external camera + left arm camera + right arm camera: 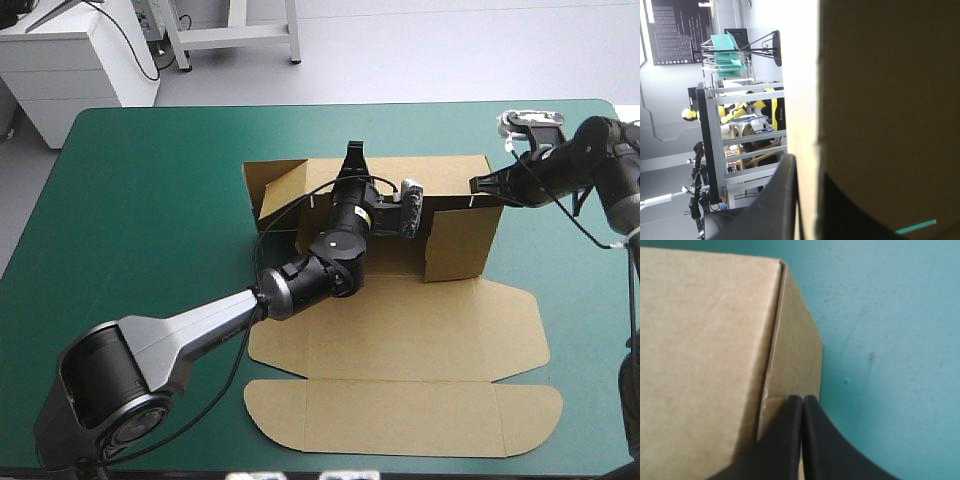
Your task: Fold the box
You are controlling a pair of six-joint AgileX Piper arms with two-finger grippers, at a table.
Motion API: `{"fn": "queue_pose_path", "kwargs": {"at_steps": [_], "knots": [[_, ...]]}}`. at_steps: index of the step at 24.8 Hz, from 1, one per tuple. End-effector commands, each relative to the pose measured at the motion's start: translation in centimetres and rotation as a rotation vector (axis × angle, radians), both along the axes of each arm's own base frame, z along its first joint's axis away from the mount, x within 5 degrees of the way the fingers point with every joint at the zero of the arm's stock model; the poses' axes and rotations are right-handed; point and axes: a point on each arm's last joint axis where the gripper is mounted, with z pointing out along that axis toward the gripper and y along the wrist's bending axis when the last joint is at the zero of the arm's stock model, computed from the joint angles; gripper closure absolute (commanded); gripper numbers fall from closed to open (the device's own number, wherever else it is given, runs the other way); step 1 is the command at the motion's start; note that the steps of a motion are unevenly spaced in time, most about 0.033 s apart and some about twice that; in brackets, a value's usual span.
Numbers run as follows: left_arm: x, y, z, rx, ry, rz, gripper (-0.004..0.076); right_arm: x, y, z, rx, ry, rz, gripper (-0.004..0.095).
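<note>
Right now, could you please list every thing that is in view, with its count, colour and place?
box: one, brown, middle of the table; far wall and right side wall raised, left side wall partly up, lid flat toward the near edge.
table: one, teal-green cover, under the box.
left gripper: one, black fingers, at the top of the box's far wall, shut on the board.
right gripper: one, black fingers, at the far top corner of the right side wall, shut on nothing.
</note>
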Motion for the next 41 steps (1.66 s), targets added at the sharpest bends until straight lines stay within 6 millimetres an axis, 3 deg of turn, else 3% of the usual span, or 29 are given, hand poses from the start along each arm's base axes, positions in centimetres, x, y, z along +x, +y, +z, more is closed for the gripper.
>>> {"fn": "queue_pose_path", "kwargs": {"at_steps": [1, 6, 9, 16, 24, 30, 38, 40, 41], "knots": [[-0.4, 0.5, 0.0, -0.070, 0.084, 0.069, 0.0732, -2.0, 0.3, 1.6, 0.058, -0.178, -0.011, 0.0928], [-0.4, 0.6, 0.0, -0.068, 0.084, 0.074, 0.0732, -4.1, -0.1, -0.9, 0.035, -0.277, -0.073, 0.0928], [-0.4, 0.6, 0.0, -0.067, 0.084, 0.076, 0.0732, -5.0, -0.1, -1.1, 0.031, -0.355, -0.082, 0.0928], [-0.4, 0.6, 0.0, -0.066, 0.084, 0.078, 0.0732, -6.1, 0.1, -1.0, -0.065, -0.353, 0.062, 0.0901], [-0.4, 0.6, 0.0, -0.068, 0.087, 0.079, 0.0732, -7.0, 0.1, -1.8, -0.159, -0.254, 0.174, 0.0522], [-0.5, 0.6, -0.2, -0.084, 0.111, 0.087, 0.0732, -6.5, 0.1, -1.6, -0.208, -0.312, 0.234, 0.0361], [-0.5, 0.5, -0.1, -0.084, 0.105, 0.077, 0.0732, -4.2, 0.8, -3.7, -0.097, -0.312, 0.251, 0.0376], [-0.5, 0.5, -0.1, -0.084, 0.103, 0.075, 0.0732, -3.7, 0.9, -4.2, -0.066, -0.296, 0.227, 0.0478], [-0.5, 0.5, -0.1, -0.081, 0.099, 0.073, 0.0732, -3.4, 1.0, -4.4, -0.020, -0.300, 0.199, 0.0596]]}}
